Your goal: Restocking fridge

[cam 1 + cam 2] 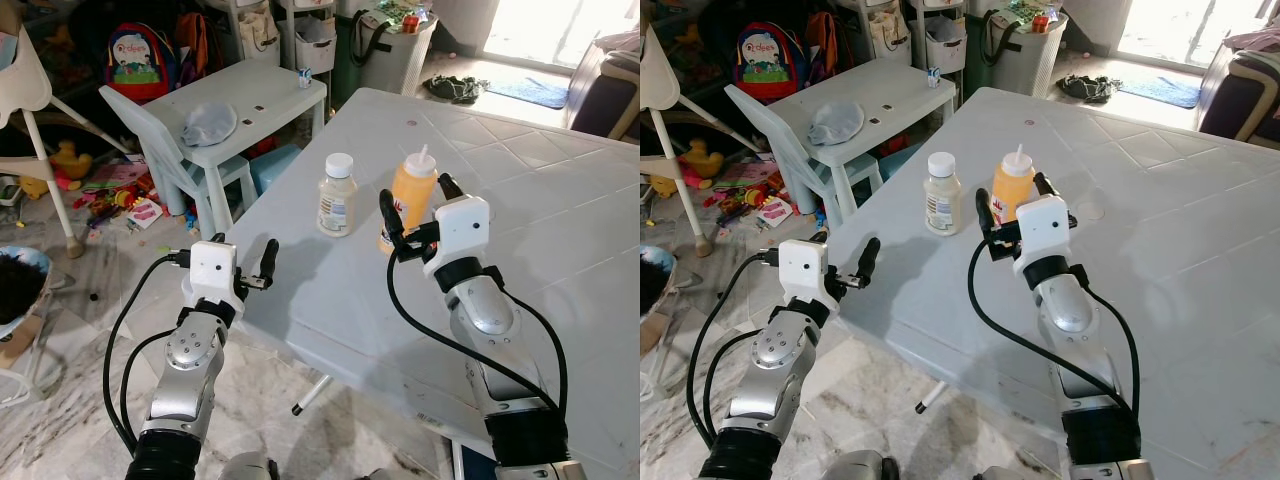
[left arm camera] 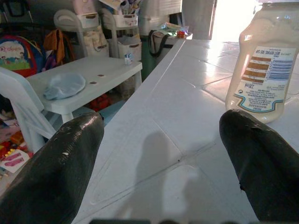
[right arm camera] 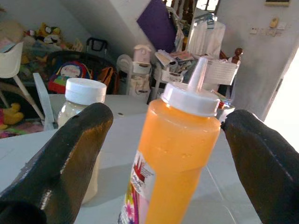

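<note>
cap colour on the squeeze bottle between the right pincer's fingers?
White, with a pointed nozzle, on the orange squeeze bottle; clearest in the right wrist view, framed by the open right pincer.

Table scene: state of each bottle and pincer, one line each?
orange squeeze bottle: upright on the white table, capped, between the right pincer's fingers, not yet clamped.
mayonnaise jar: upright, white lid on, standing apart from the orange squeeze bottle, untouched.
right pincer: open, straddling the orange squeeze bottle.
left pincer: open, holding nothing, at the table's edge, aimed past the left of the mayonnaise jar.
</note>
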You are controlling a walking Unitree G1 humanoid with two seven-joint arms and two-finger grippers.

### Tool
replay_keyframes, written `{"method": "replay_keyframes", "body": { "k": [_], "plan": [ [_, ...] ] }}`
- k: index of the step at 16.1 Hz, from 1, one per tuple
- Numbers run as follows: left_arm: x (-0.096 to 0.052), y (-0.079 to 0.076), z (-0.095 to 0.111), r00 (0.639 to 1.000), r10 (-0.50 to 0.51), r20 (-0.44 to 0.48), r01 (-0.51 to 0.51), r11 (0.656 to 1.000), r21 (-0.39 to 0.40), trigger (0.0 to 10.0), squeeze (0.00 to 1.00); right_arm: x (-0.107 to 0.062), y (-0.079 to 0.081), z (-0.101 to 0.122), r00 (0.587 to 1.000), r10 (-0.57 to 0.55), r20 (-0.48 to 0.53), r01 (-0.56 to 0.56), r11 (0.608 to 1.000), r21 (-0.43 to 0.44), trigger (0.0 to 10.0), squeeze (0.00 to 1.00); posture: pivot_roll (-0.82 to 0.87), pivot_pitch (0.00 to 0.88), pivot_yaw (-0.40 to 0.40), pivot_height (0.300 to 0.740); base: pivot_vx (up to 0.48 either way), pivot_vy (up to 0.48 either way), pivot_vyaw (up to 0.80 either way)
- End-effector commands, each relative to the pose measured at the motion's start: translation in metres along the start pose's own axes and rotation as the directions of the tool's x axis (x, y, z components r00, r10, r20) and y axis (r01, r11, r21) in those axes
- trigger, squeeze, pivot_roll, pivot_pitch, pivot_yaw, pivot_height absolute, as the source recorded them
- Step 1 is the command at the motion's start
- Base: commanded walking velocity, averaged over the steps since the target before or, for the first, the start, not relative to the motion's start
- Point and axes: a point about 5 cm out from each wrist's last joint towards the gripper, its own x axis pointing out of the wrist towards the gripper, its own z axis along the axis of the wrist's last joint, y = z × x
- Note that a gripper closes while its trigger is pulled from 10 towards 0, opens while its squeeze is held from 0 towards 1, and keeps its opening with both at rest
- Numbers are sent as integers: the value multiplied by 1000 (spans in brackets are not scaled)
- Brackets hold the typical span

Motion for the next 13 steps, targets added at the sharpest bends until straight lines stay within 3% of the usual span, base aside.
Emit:
{"method": "replay_keyframes", "body": {
  "k": [1, 2, 3, 8, 13],
  "plan": [
    [0, 1, 2, 1000, -8, -1, 8, 1000, 14, 10000, 0, 3, -4, 2, 999, -39, 5, 39, 999, 18, 10000, 1000, 25, 8, 20, 740, 0, 0, 0],
    [0, 1, 2, 1000, -8, -1, 8, 1000, 15, 10000, 0, 4, -5, 2, 999, -43, 4, 43, 999, 25, 10000, 761, 25, 9, 21, 740, 0, 0, 0],
    [0, 1, 2, 1000, -9, -2, 9, 1000, 15, 10000, 0, 5, -5, 1, 999, -45, 1, 45, 999, 28, 10000, 24, 28, 8, 22, 740, 0, 0, 0],
    [0, -1, 3, 1000, -19, -8, 20, 1000, 20, 10000, 0, 25, -7, -1, 997, -63, -38, 67, 991, 117, 10000, 0, 39, 13, 27, 740, 0, 0, 0],
    [-1, -1, 3, 1000, -23, -12, 23, 999, 26, 10000, 0, 46, -10, -5, 995, -57, -82, 68, 988, 138, 10000, 0, 51, 21, 26, 740, 0, 0, 0]
  ]
}}
